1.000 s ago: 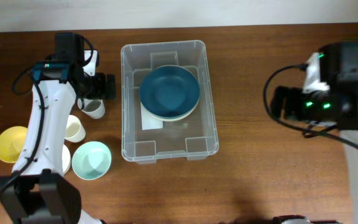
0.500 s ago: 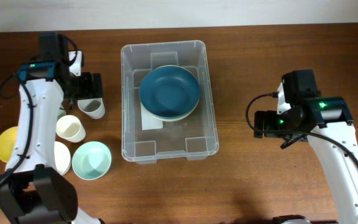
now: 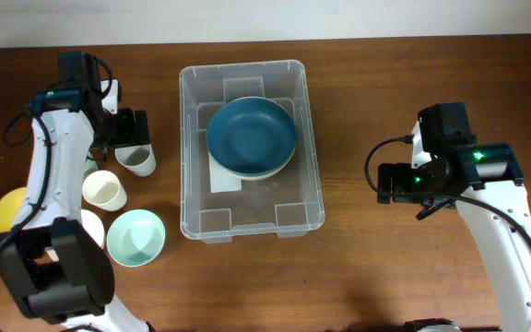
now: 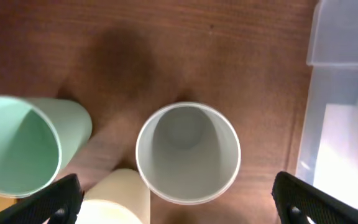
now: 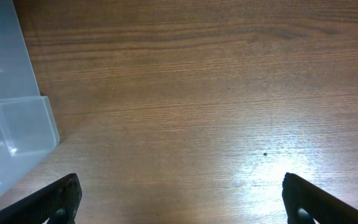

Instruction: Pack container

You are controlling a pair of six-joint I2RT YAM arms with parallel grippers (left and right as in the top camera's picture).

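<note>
The clear plastic container (image 3: 192,138) stands mid-table with a dark blue bowl (image 3: 251,136) inside it, over a white label (image 3: 225,180). My left gripper (image 3: 129,131) is open and hangs above a white cup (image 3: 138,161). In the left wrist view the white cup (image 4: 188,152) sits upright between my spread fingers (image 4: 178,202), with a green cup (image 4: 18,146) and a cream cup (image 4: 118,199) to its left and the container's edge (image 4: 328,87) at right. My right gripper (image 3: 390,183) is open and empty over bare wood, right of the container (image 5: 11,130).
Left of the container stand a cream cup (image 3: 103,190), a white cup (image 3: 90,232), a mint bowl (image 3: 135,237) and a yellow bowl (image 3: 11,212). The table's far edge runs along the top of the overhead view.
One second ago my right arm was higher and further right; it has since come down left toward the container and held still. My left arm shifted slightly left over the cups.
</note>
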